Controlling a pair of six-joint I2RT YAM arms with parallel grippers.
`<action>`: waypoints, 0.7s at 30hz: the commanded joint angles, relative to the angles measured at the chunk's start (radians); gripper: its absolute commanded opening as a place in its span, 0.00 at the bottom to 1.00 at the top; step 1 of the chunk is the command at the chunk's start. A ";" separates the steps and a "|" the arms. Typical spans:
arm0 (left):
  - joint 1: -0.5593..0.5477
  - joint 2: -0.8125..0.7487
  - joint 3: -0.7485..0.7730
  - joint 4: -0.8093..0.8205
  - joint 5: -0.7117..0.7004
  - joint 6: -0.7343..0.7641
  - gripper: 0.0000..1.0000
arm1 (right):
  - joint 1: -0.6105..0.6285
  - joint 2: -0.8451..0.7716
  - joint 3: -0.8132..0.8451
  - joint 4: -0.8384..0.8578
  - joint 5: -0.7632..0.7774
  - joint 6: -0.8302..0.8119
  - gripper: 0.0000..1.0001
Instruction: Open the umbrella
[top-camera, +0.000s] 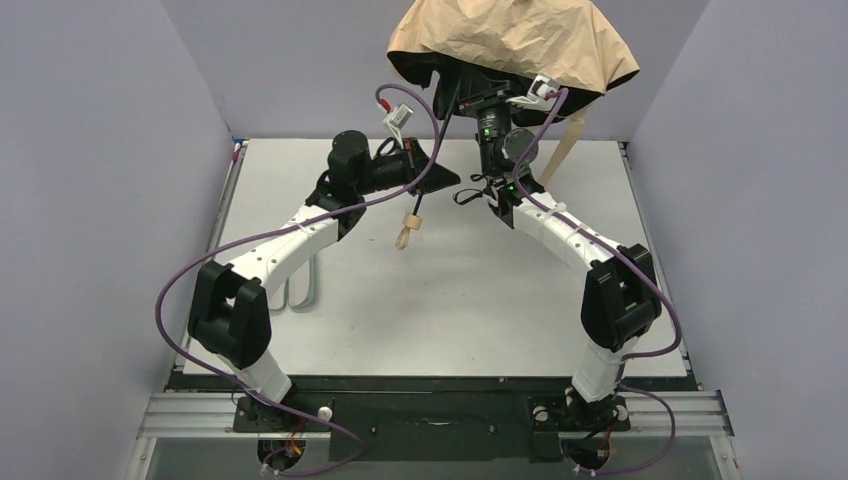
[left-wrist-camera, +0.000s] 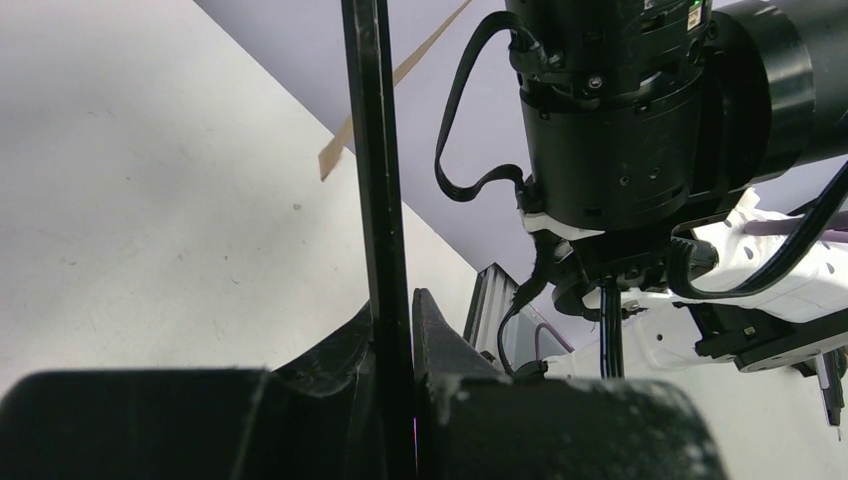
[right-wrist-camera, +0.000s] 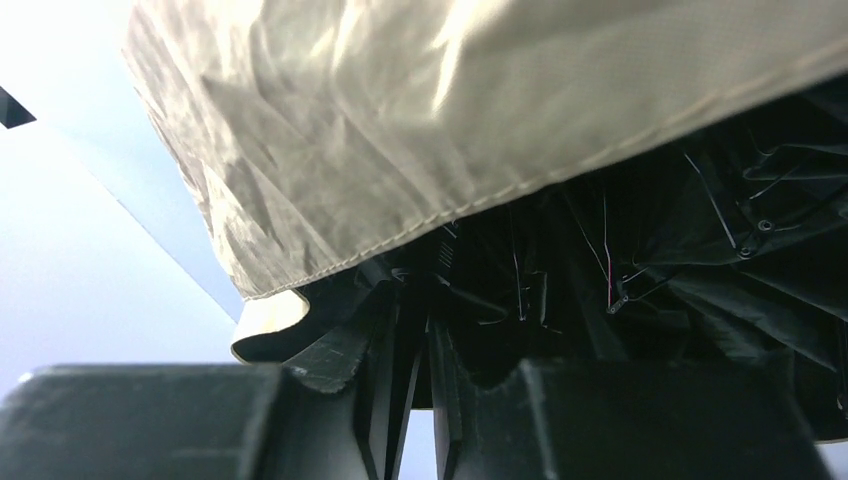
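Left gripper (left-wrist-camera: 395, 325) pinching umbrella (top-camera: 510, 45) shaft, canopy half-spread

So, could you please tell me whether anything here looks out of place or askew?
The umbrella, held up in the air, has a crumpled, only partly spread canopy that droops at the edges, and a tan strap dangles loose from its right side.

The umbrella (top-camera: 512, 45) stands over the far half of the table (top-camera: 450, 320), its handle (top-camera: 405, 237) lower and leftward.

No legible text, label, brand or number in any view.
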 joint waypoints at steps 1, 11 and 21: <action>-0.026 -0.096 0.020 0.103 0.120 0.092 0.00 | -0.013 0.007 0.040 0.029 -0.051 0.008 0.16; -0.015 -0.097 0.027 0.102 0.083 0.101 0.00 | -0.009 -0.043 -0.054 0.011 -0.103 0.069 0.08; 0.006 -0.072 0.049 0.121 0.048 0.070 0.00 | 0.002 -0.087 -0.133 0.004 -0.098 0.090 0.13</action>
